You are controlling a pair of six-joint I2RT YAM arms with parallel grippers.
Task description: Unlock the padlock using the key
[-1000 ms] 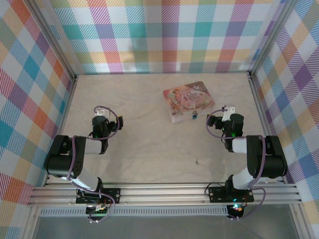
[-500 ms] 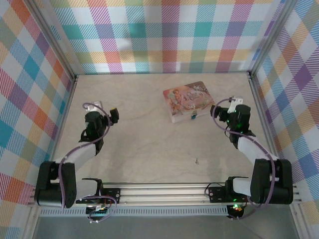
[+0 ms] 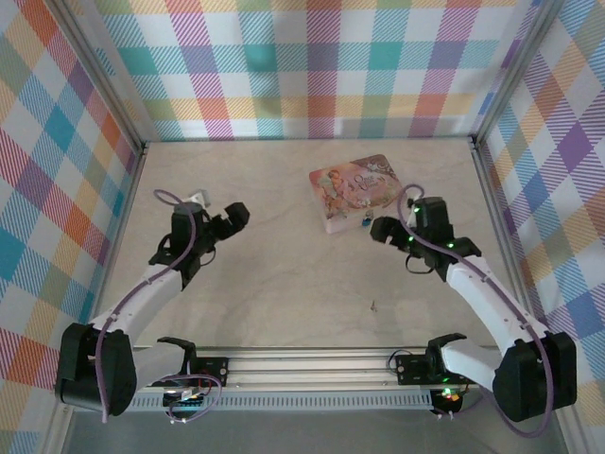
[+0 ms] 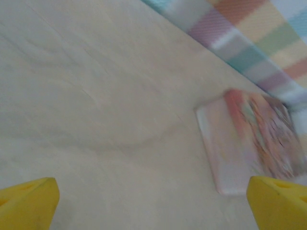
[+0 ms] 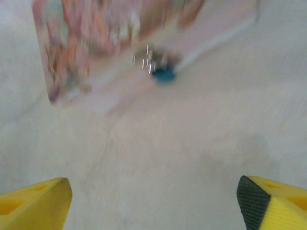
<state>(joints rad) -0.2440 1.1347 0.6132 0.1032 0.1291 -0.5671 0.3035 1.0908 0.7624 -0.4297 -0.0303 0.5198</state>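
Top camera: high behind the arm bases, looking down on the whole surface [image 3: 284,274]. Wrist cameras: low, close to the surface, blurred, facing inward. All three views share the tin [image 3: 357,192].

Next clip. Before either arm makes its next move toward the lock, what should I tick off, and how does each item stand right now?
1. Padlock in sight, at the near edge of the tin: ok.
2. Key lying free, apart from padlock and tin: ok.
3. Right tool open, empty, padlock well ahead of its fingers: ok.
4. Left tool open, empty: ok.
5. Padlock's orientation: cannot tell, too small and blurred.
6. Key picked up: not ok.
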